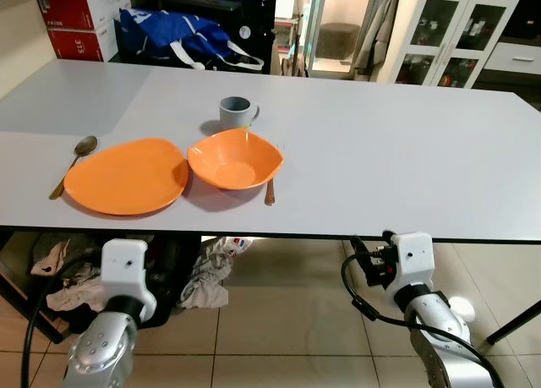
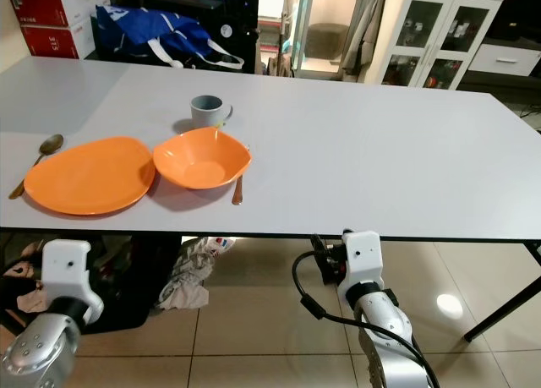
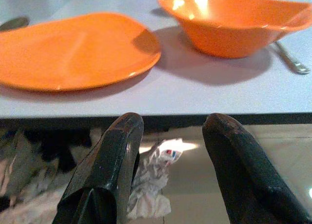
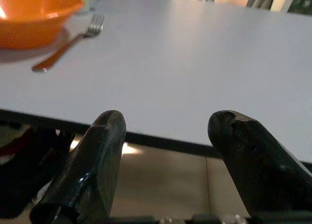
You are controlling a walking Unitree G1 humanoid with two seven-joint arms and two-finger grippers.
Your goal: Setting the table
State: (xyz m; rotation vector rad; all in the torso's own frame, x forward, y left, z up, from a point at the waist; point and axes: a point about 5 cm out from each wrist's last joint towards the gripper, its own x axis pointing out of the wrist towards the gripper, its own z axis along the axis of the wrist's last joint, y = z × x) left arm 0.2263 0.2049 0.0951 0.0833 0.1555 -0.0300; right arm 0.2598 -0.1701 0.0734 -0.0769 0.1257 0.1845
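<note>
The head views are evenly bright and sharp. Soft shadows fall toward the lower frame beneath the orange bowl (image 1: pixel 234 159) and plate (image 1: pixel 127 176) on the white counter (image 1: pixel 406 151). A glare spot sits on the floor tiles (image 2: pixel 449 305) at lower right. In the wrist views the black fingers (image 3: pixel 109 170) are near, blurred and glossy, and the bowl's rim shows highlights.

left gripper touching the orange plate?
Apart. In the left wrist view the open left gripper sits below the table edge, with bare tabletop between it and the orange plate.
</note>
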